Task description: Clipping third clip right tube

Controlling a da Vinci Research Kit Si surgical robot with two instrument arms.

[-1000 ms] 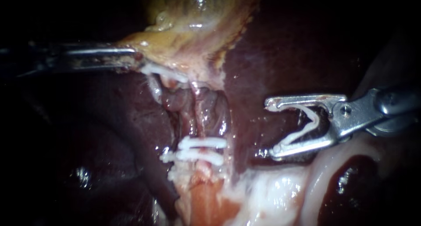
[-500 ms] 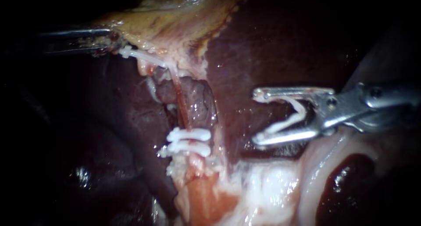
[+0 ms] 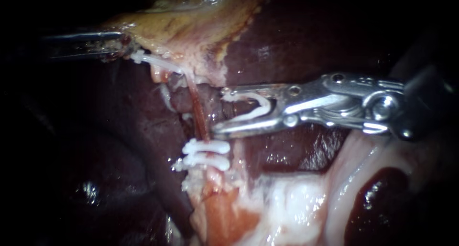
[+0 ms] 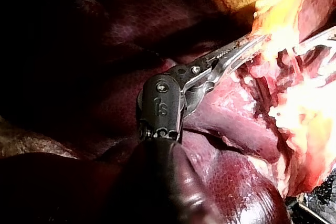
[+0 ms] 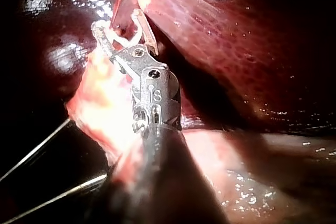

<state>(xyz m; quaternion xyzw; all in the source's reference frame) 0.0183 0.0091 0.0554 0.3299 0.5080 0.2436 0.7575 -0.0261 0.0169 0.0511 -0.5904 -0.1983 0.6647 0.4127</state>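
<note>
1. Judging by how things lie, two set clips (image 3: 210,146) already cross the tube (image 3: 198,113) at its near end, one just beyond the other. The third is not yet on (only one tube shows plainly, so I call it simply the tube).
2. The right instrument (image 3: 218,110) reaches in from the right with its jaws standing wide. They carry the open clip (image 3: 262,104) between them, one leg along each jaw. The jaw tips sit just right of the tube, not around it.
3. The left instrument (image 3: 125,46), far left, has its jaws closed narrowly on the edge of the gallbladder (image 3: 191,31). The tube lies stretched and bare.
4. Left to do, as I judge it: slide the tips across until the tube lies between the clip's legs, then squeeze.
5. For room, bare tube runs between the set clips on the near side and the gallbladder's edge on the far side, and the jaws are level with that stretch. The liver (image 3: 306,40) lies close under the right shaft. The space left of the tube is dark and open.
</note>
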